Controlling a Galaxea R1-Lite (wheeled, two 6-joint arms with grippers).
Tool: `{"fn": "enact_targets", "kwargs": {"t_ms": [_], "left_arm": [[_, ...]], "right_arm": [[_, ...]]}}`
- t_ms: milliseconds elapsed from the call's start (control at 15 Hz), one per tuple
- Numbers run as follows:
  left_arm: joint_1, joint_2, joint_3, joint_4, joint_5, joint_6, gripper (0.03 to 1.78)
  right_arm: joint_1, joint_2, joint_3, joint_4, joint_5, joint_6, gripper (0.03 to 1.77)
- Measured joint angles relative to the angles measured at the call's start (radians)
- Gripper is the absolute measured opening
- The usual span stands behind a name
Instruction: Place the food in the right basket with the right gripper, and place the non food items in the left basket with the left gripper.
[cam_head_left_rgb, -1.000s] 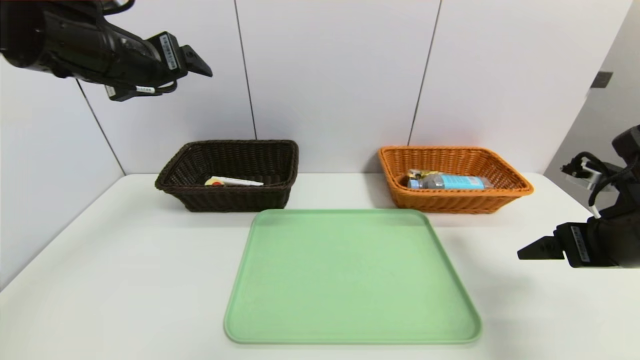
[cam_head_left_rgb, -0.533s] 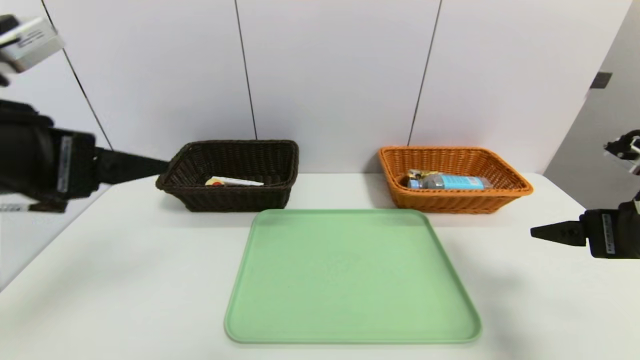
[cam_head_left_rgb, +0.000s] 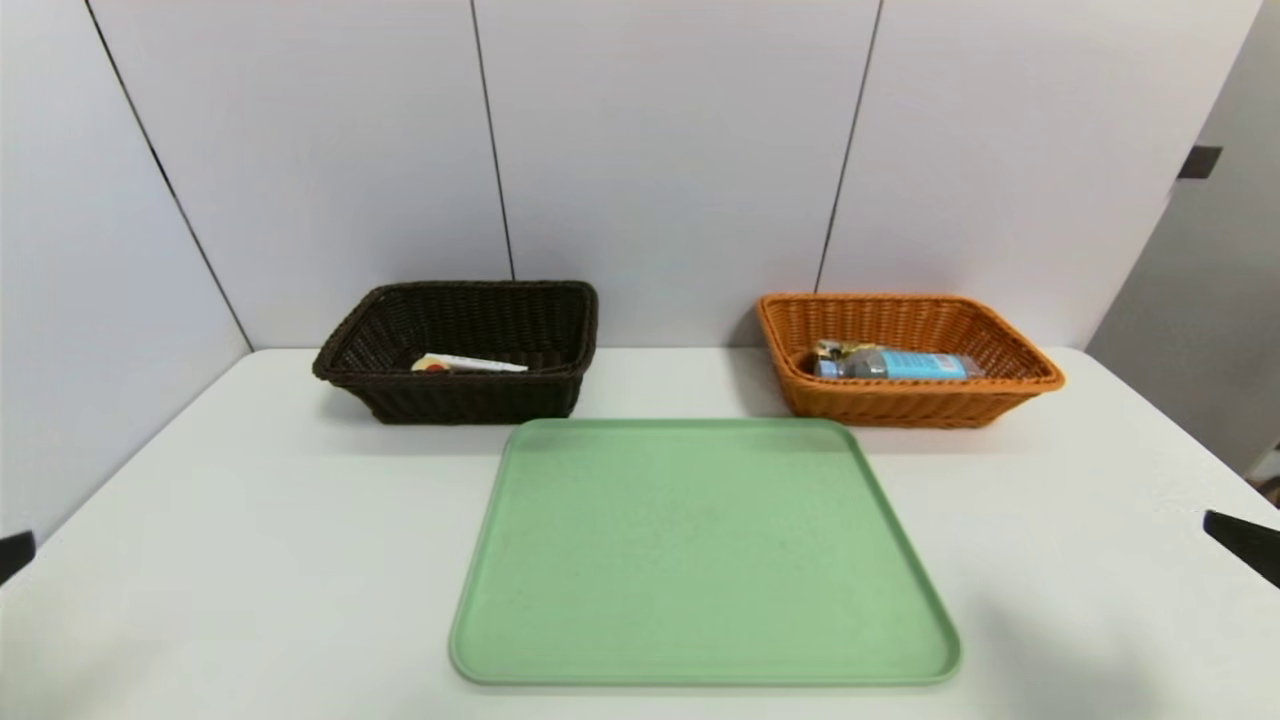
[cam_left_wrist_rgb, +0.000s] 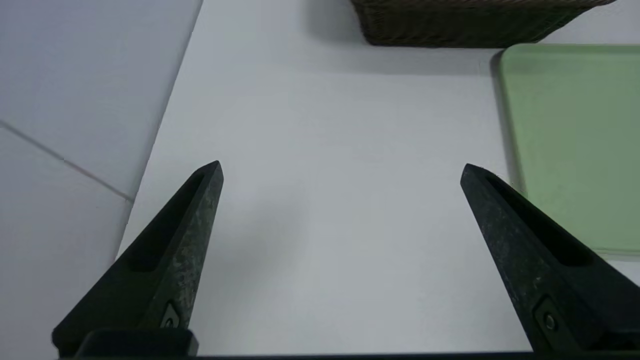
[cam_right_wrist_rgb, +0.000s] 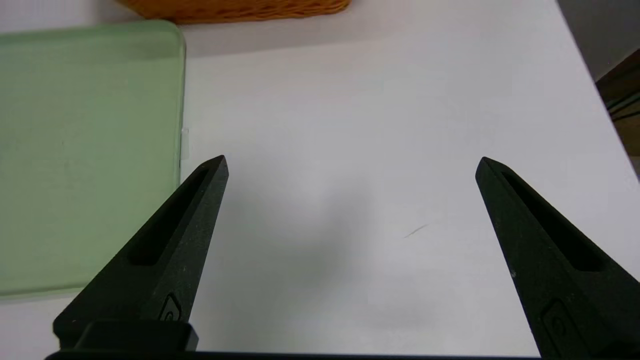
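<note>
Your left end effector (cam_left_wrist_rgb: 340, 167) and right end effector (cam_right_wrist_rgb: 350, 162) gape released over the white counter (cam_head_left_rgb: 250, 520), flanking the bare green plastic tray (cam_head_left_rgb: 700, 550). Far left, the dark wicker basket (cam_head_left_rgb: 400, 395) holds a flat packet (cam_head_left_rgb: 465, 364); far right, the orange wicker basket (cam_head_left_rgb: 900, 405) holds a blue-labelled bottle (cam_head_left_rgb: 895, 363).

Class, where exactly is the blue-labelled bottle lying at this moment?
In the head view, the blue-labelled bottle lies on its side inside the orange basket, at the table's far right, beyond the green tray.
</note>
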Motion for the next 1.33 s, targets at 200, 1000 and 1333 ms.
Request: {"fn": "enact_targets", "kwargs": {"t_ms": [200,1000,1333], "left_arm": [[0.054,-0.179,0.144,0.003,0.005,0.017,1.69],[0.079,-0.704,0.569,-0.212,-0.149,0.257,1.69],[0.079,-0.723,0.814,-0.629,-0.187,0.259,1.69]], "right_arm": [[-0.002,-0.186,0.086,-0.019,-0.022,0.0,1.71],[-0.036,-0.839,0.445,-0.191,0.205,-0.277,1.71],[-0.037,-0.866,0.56,-0.27,0.216,-0.331,1.71]]}}
